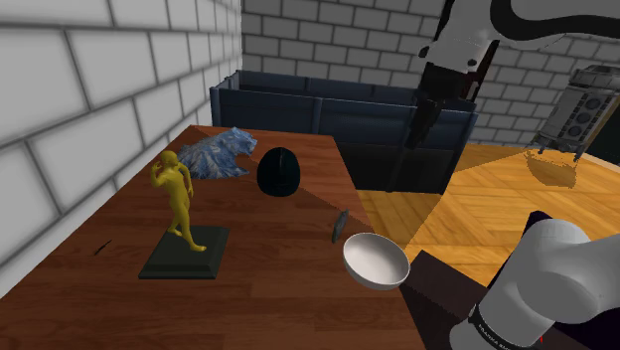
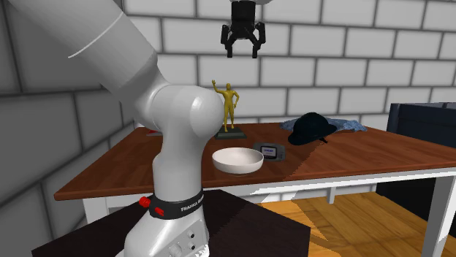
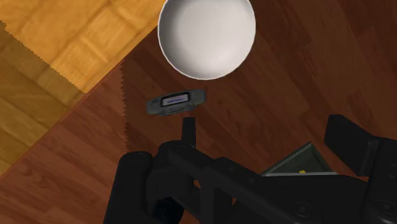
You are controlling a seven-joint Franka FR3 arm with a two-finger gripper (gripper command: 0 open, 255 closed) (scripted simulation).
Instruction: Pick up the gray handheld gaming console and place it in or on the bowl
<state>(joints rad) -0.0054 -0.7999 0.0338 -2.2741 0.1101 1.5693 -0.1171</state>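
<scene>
A small gray handheld console [image 1: 339,225] [image 2: 269,151] [image 3: 176,101] stands on its long side on the brown wooden table, close to the table's edge. A white bowl [image 1: 376,261] [image 2: 237,160] [image 3: 207,35] sits upright right beside it, a short gap apart, near the table's edge. My black gripper [image 1: 422,114] [image 2: 242,45] hangs high above the table, open, with nothing between its fingers. In the wrist view the console lies just beyond the gripper [image 3: 245,159], with the bowl farther on.
A yellow figurine [image 1: 179,199] [image 2: 229,106] stands on a dark base. A black helmet-like object [image 1: 279,171] [image 2: 312,128] and a crumpled blue thing [image 1: 221,154] lie farther back. A dark blue box-like piece of furniture [image 1: 338,119] stands past the table on the wooden floor.
</scene>
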